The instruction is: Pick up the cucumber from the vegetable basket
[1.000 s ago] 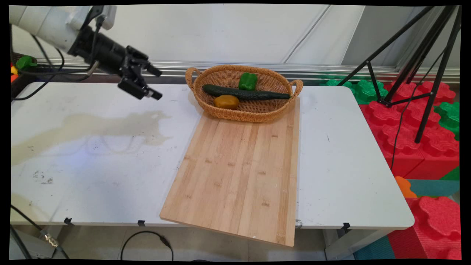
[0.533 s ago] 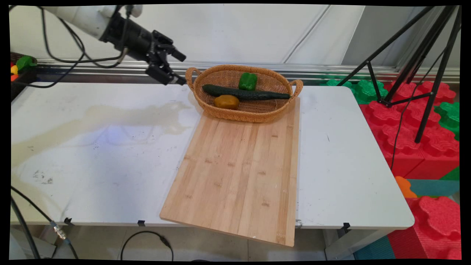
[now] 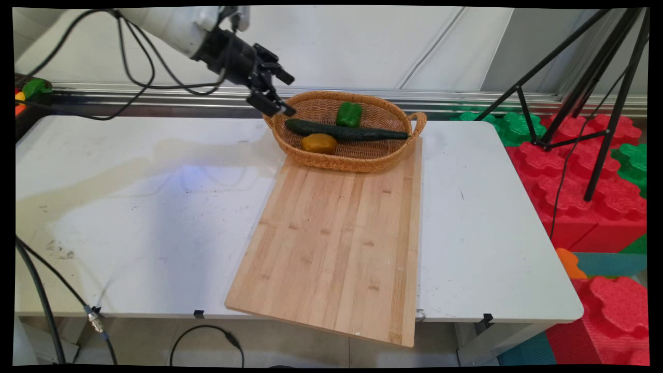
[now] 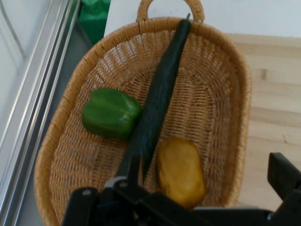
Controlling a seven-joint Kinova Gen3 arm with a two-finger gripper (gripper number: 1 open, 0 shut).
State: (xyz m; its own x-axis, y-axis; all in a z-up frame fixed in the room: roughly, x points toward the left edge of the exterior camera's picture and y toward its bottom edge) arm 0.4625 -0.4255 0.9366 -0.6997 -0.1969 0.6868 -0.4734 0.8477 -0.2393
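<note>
the claw (image 3: 289, 96) hangs in the air over the left end of a wicker basket (image 3: 357, 160), its two fingers spread apart with nothing between them. in the main view one fingertip points out above the rim and the other sits lower, in front of the basket's left handle; whether it touches the wicker cannot be told.

just past the claw, inside the basket (image 4: 225, 70), lie three vegetables. a long dark cucumber (image 3: 347, 132) stretches away from the claw down the length of the basket, its far tip (image 4: 184, 26) reaching the opposite handle. a green bell pepper (image 3: 348, 114) sits on the wall side of the cucumber, touching it in the hand view (image 4: 111, 113). a yellowish potato (image 3: 319, 143) lies on the other side of the cucumber, nearest the claw (image 4: 180, 170).

the basket rests on the far end of a wooden cutting board (image 3: 336, 238), which runs from beneath the claw's side toward the near edge of the white desk (image 3: 129, 207) and overhangs it. a black tripod (image 3: 585, 77) and red and green foam blocks (image 3: 595, 171) stand well apart, beyond the desk's far end from the claw.
</note>
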